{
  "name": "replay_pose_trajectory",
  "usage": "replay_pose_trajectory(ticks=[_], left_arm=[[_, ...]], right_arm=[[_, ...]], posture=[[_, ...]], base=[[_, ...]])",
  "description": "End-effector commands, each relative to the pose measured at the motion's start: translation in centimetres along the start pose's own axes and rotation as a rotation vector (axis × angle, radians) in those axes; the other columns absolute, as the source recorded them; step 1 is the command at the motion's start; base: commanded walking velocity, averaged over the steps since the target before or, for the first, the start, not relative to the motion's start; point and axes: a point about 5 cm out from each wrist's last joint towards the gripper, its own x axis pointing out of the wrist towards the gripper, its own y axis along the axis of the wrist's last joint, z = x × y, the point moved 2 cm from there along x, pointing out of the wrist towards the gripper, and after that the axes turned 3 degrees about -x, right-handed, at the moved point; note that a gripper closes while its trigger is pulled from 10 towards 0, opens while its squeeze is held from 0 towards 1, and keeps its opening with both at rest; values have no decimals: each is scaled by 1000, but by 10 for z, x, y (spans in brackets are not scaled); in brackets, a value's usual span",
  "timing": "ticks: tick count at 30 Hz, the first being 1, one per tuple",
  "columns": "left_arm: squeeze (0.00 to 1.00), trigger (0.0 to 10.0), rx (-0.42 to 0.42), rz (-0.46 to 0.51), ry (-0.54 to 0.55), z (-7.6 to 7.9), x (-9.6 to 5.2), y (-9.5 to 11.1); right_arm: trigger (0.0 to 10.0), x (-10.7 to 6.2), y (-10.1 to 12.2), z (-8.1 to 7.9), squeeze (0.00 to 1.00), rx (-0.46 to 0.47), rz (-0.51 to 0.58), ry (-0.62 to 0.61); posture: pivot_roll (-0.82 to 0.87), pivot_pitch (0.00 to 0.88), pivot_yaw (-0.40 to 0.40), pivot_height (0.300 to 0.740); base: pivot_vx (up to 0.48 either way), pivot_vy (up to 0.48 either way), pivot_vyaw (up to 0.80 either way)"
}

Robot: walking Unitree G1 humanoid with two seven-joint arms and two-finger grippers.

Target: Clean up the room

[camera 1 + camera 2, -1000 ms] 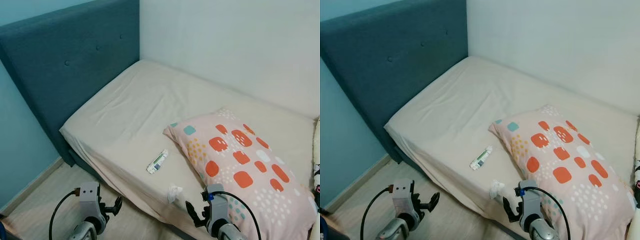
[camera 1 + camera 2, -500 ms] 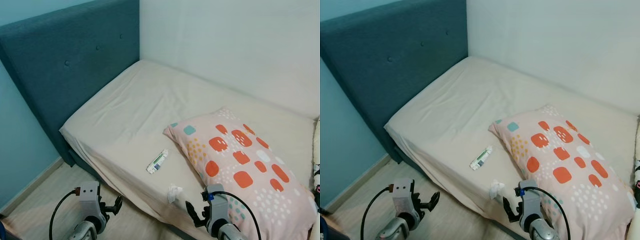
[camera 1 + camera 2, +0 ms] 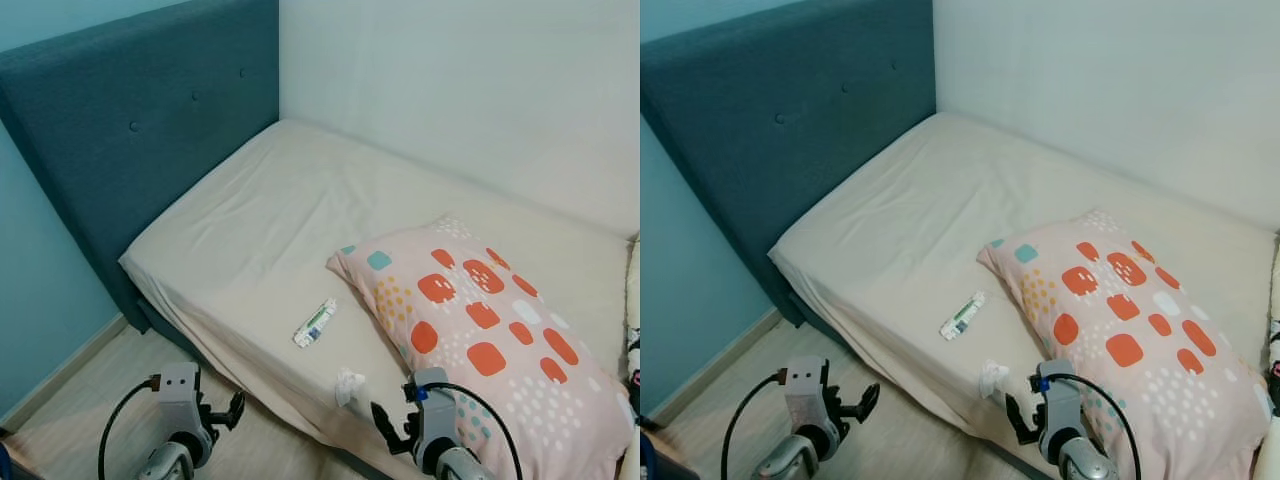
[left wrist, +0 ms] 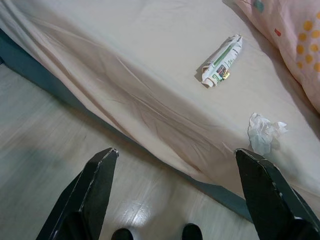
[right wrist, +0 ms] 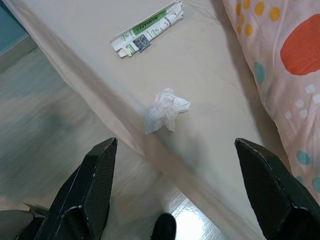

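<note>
Two bits of litter on the bed edge — your right arm is the closer one.

Working left to right: your left gripper (image 3: 222, 415) hangs spread over the floor beside the bed (image 3: 260, 215); the green-and-white wrapper (image 3: 314, 323) lies on the sheet, its long axis slanting up toward the pillow (image 3: 480, 335); the crumpled tissue (image 5: 166, 110) sits at the mattress edge, just ahead of your right gripper (image 3: 392, 432) — fingers spread, holding nothing.
</note>
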Motion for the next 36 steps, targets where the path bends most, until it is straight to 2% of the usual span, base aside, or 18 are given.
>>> replay_pose_trajectory(ticks=[1,36], left_arm=[[0,10000,-20,-32,1,1,-3,-9],[0,10000,-17,-41,-5,3,-3,-11]], right_arm=[[10000,-2,-5,1,0,-1,-17,-1],[10000,-3,-8,0,0,-8,-31,4]], posture=[[-109,157,-65,740],[-116,140,-64,740]], base=[[0,0,0],[0,0,0]])
